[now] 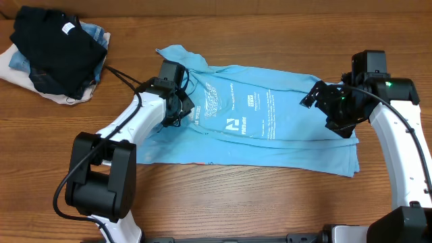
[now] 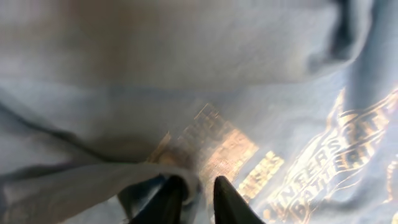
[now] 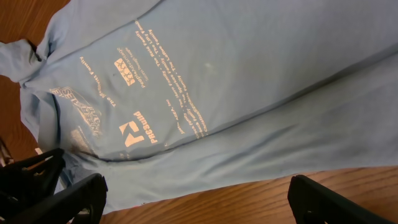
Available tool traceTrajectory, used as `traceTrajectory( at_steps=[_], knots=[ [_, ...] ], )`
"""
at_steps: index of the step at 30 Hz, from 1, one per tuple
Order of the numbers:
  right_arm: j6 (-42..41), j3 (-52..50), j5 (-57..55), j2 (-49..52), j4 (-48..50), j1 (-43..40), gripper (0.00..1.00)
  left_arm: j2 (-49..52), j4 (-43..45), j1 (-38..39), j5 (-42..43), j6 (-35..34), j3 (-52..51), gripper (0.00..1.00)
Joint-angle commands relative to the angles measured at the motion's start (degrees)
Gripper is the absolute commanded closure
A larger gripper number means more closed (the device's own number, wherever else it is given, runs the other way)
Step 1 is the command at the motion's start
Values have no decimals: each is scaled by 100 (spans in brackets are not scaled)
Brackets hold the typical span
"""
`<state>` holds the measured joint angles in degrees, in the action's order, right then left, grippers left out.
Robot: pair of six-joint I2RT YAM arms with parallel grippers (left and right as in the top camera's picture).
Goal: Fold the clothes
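Blue shirt [image 1: 270, 128] spread on table [image 1: 256, 202], black pile [image 1: 57, 54] well apart

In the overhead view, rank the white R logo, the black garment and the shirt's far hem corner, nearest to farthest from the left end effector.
From the left end effector:
1. White R logo, beside it on the blue shirt.
2. Black garment, off the shirt, at the view's far left.
3. Hem corner, the shirt's opposite end, lower right.
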<state>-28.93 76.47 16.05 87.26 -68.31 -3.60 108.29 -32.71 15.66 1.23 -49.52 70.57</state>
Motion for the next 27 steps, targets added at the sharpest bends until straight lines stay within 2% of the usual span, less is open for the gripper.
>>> traceTrajectory(
  at_steps=[1,4,8,11,15,18,22,25,27],
  knots=[
    [-26,74,-61,-46,24,22,3,35,256,31,-116,468,107,74],
    [-26,74,-63,-46,26,22,3,35,544,52,151,807,107,75],
    [-26,74,-63,-46,22,22,3,35,514,61,372,815,109,78],
    [-22,74,-66,-46,15,22,2,22,9,-2,321,706,238,78],
    [-22,74,-66,-46,44,22,2,-144,-1224,-140,-133,531,645,76],
    [-22,74,-66,-46,92,22,2,-332,-1845,-186,-476,520,883,60],
    [-24,74,-66,-46,144,22,2,-568,-2129,-216,-562,518,1058,41],
    [-22,74,-66,-46,157,22,2,-658,-2245,-267,-409,514,1062,13],
    [-22,74,-66,-46,155,22,2,-638,-2494,-337,-286,468,1054,14]
  ],
)
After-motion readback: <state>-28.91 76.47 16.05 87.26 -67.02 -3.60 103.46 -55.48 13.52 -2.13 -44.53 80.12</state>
